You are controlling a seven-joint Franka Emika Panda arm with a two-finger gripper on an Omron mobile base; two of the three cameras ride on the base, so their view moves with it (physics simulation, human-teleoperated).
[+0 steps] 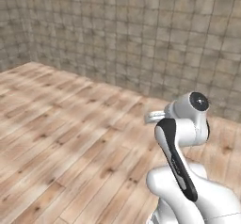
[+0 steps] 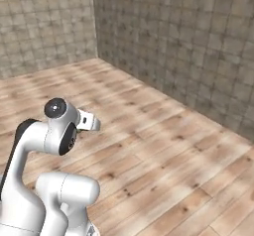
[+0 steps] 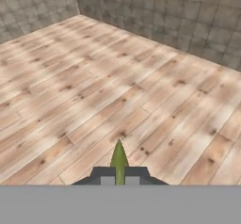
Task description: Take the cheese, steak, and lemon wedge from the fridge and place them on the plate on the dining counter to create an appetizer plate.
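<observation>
Floorboards (image 3: 94, 77) and tiled walls (image 3: 188, 11) are filling my outlook; no bench is showing. I am carrying the lemon wedge (image 3: 118, 159), my gripper (image 3: 119, 180) clenched on it, so I am judging steady driving matters most, without loosening.

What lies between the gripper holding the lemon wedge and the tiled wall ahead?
In the hand view, bare wooden floor lies between the gripper, shut on the lemon wedge, and the tiled wall.
</observation>
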